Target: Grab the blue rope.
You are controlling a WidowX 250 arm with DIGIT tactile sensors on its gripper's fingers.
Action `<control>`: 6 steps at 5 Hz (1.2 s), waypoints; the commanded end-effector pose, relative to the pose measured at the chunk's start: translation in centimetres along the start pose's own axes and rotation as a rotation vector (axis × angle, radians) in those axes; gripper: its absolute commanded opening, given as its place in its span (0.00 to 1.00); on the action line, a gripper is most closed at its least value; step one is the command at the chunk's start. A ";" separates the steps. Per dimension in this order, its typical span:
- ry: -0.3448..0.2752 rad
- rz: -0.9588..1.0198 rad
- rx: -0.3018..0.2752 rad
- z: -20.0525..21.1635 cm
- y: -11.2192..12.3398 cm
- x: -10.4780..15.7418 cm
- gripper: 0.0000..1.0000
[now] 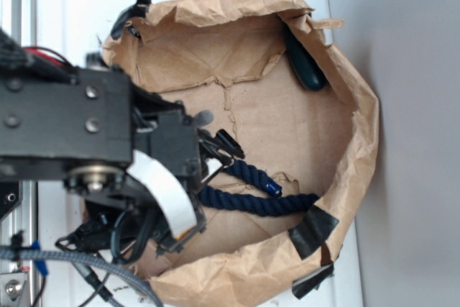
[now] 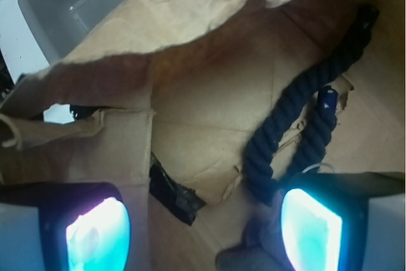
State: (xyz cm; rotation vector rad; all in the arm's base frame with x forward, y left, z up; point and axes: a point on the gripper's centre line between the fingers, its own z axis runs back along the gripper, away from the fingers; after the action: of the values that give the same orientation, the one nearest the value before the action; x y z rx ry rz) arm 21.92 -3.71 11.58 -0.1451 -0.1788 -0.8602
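The hand (image 2: 206, 233) is being held wide open, its fingers (image 2: 311, 230) gripping nothing. The blue rope (image 2: 285, 115) is lying curved on the brown paper bag (image 2: 190, 131), its bend beside the right finger. Black tape (image 2: 172, 191) is seen nearby.

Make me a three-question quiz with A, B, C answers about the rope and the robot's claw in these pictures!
1. Where does the blue rope lie?
A. Inside the torn brown paper bag
B. On the white surface outside it
C. Hanging from a hook

2. What colour is the rope?
A. Red
B. Dark navy
C. Yellow

3. How is the gripper in the wrist view?
A. Open, with the rope's bend next to one finger
B. Shut tight on the rope
C. Holding a cup

Answers: 1 A, paper walls ring the rope. 2 B, the twisted strands are dark navy. 3 A, a wide gap separates the two glowing fingers.
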 end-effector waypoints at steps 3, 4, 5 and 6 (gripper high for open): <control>-0.062 -0.015 0.034 0.7 0.9 0.5 1.00; -0.062 -0.015 0.034 0.7 0.9 0.5 1.00; -0.036 0.050 0.073 0.6 3.0 1.1 1.00; -0.017 0.062 0.085 0.8 4.9 0.8 1.00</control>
State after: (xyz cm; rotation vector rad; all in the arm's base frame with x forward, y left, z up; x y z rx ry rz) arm 25.57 -0.91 10.69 -0.1041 -0.1767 -0.7751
